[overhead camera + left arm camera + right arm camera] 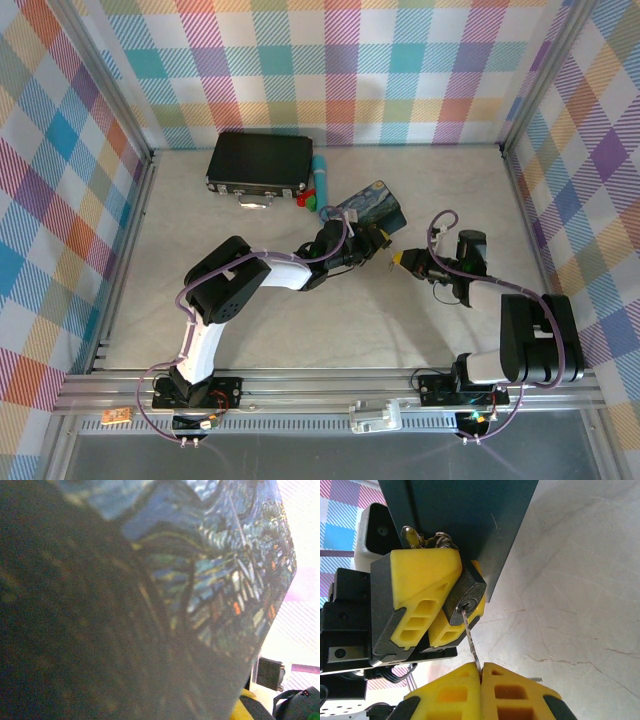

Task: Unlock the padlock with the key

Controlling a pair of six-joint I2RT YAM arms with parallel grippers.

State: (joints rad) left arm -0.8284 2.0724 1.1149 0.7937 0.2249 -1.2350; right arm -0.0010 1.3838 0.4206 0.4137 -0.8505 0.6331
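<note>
The small dark padlock [466, 597] is pinched between the yellow fingers [422, 580] of my left gripper [372, 243], its keyhole facing the right wrist camera. It sits against the side of the blue painted tin [465, 515]. The key [471, 642] is a thin metal sliver clamped edge-on in my right gripper [481, 672], which is shut on it. The key's tip touches the keyhole at a slight slant; how deep it sits I cannot tell. In the top view my right gripper [403, 261] faces the left one over the middle of the table.
The tin's starry painting [210, 570] looms close in the left wrist view. The tin's metal clasp, with the padlock's shackle, is behind the left finger. A black case [260, 163], a teal tube [321, 178] and red and green pieces [310, 203] lie at the back.
</note>
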